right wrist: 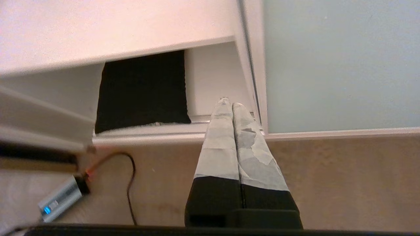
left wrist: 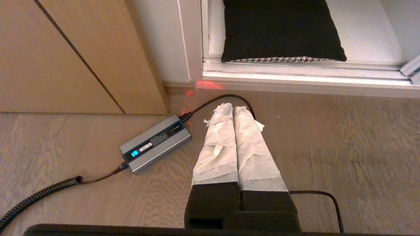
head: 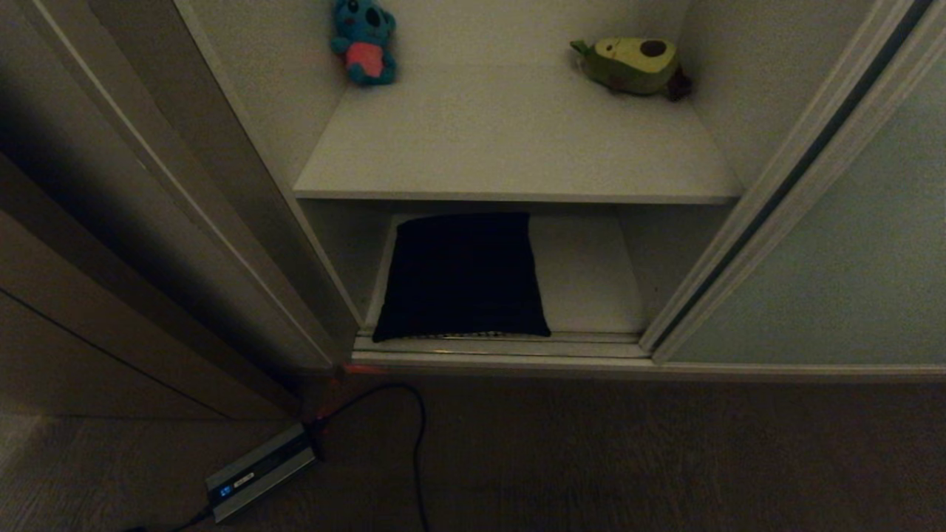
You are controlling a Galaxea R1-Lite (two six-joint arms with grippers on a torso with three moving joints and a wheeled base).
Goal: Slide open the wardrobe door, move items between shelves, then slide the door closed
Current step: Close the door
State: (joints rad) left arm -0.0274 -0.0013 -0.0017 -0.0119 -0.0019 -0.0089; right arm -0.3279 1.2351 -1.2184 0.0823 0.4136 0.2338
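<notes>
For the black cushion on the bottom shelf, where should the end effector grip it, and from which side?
Probably the black cushion's front edge, approached from the open front: it lies flat on the bottom shelf, its houndstooth seam at the floor track, the upper shelf overhanging its rear.

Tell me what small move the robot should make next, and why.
Probably open the right pincer and reach for the black cushion: the sliding door is already open, the cushion lies on the bottom shelf, and both pincers are shut and empty.
</notes>
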